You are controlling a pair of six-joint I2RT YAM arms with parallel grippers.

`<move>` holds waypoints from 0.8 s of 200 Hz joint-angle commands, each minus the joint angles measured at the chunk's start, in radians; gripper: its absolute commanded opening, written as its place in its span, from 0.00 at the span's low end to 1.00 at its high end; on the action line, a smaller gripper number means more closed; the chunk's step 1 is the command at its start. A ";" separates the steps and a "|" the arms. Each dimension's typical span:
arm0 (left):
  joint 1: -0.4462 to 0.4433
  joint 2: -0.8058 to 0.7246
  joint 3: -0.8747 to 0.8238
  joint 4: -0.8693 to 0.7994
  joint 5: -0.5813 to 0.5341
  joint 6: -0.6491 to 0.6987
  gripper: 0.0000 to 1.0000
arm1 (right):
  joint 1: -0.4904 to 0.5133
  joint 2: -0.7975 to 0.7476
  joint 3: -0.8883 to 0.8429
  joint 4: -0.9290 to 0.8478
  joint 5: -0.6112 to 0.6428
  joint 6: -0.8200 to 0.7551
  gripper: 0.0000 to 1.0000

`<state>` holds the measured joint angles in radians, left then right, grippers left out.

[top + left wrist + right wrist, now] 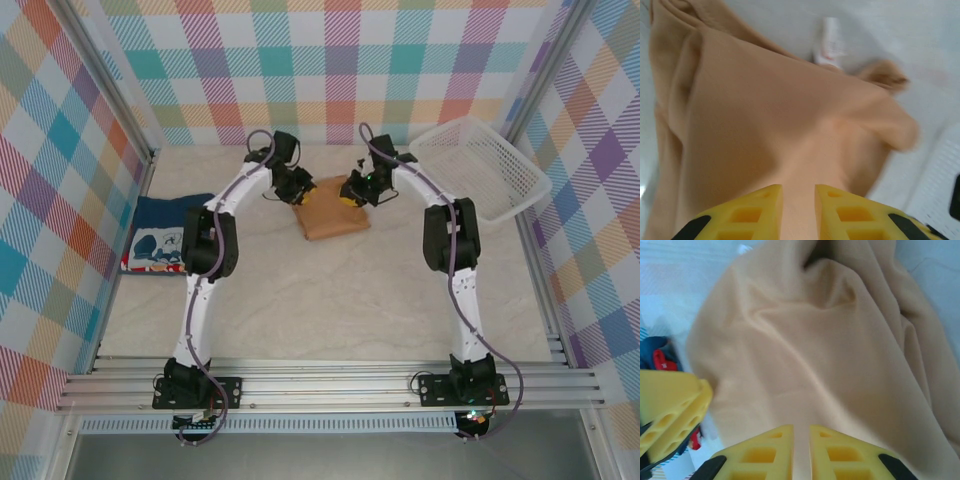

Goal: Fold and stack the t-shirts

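The tan-orange t-shirt [331,214] lies as a folded rectangle on the middle of the table, print hidden. Both grippers stand at its far edge, left gripper [300,190] on the left corner, right gripper [352,192] on the right. In the left wrist view the yellow jaws of the left gripper [798,192] stand a little apart, with a ridge of tan cloth [765,115] running into the gap. The right gripper [801,432] has its jaws nearly together on a similar ridge of the cloth [830,350]. The navy t-shirt [160,236] lies folded at the left wall.
A white mesh basket [480,165] sits tilted at the back right. Its rim [940,185] lies well away from the tan shirt. A white care tag [829,45] pokes out at the shirt's far edge. The left gripper's finger [670,410] is close to the right one.
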<state>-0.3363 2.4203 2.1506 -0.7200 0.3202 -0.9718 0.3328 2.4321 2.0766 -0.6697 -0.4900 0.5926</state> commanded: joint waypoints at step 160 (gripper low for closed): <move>-0.178 -0.578 -0.709 -0.105 -0.033 0.270 0.24 | 0.171 -0.710 -0.869 -0.121 -0.031 0.095 0.37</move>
<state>-0.5098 1.9007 1.4017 -0.7719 0.3267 -0.7517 0.5186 1.8034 1.1019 -0.7296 -0.5423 0.6987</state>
